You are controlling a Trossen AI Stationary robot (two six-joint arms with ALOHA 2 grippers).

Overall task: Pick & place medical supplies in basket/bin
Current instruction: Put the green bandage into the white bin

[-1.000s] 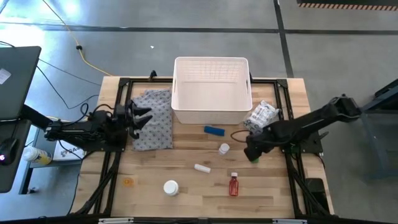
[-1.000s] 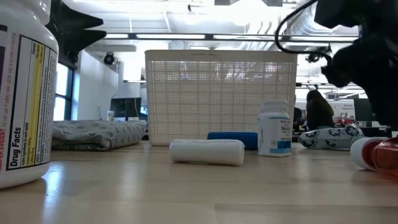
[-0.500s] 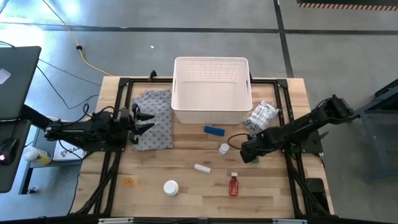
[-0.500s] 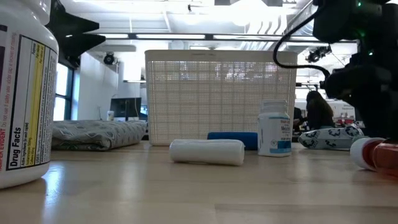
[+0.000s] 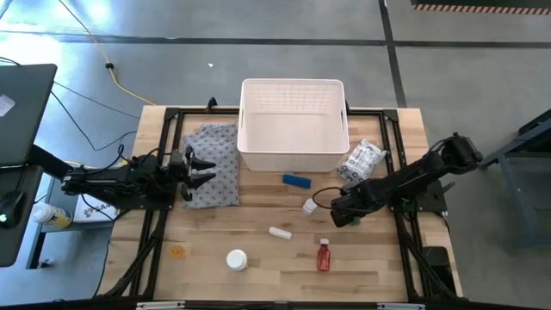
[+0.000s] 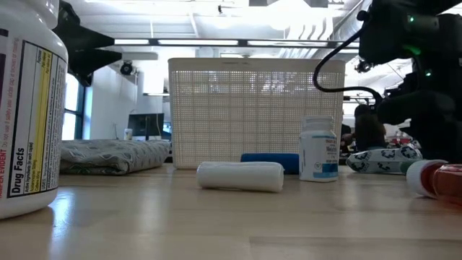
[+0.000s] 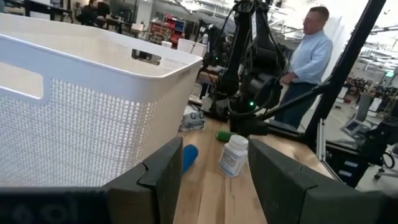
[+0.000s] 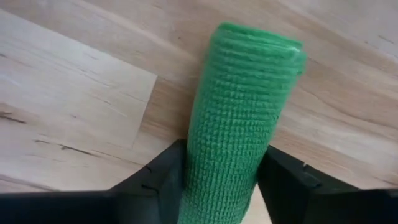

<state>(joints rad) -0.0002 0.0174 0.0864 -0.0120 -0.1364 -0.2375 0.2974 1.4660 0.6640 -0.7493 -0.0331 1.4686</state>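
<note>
My right gripper (image 5: 343, 215) points down at the table's right middle, open around the green tube (image 8: 242, 106), which lies on the wood. My left gripper (image 5: 202, 168) hangs level and open over the grey cloth (image 5: 213, 172), with nothing between its fingers (image 7: 214, 162). The white basket (image 5: 293, 83) stands at the far middle. On the table lie a blue block (image 5: 296, 181), a small white bottle (image 5: 309, 206), a white roll (image 5: 280, 232), a red white-capped bottle (image 5: 323, 255), a white pill bottle (image 5: 237, 259) and a crinkly packet (image 5: 362, 160). My right gripper is about to pinch the green tube's two long sides (image 8: 199, 155) between its two fingers (image 8: 283, 180). The fingers come from above, pointing down, and lie across the tube. The tube lies flat on the table.
A large pill bottle (image 6: 25, 108) stands close to the low camera at the near left. A person (image 7: 308, 59) stands in the room beyond the table's right side. Black frame rails (image 5: 164, 215) run along the table's left and right edges.
My right gripper has come down onto the green tube, which stays on the table.
</note>
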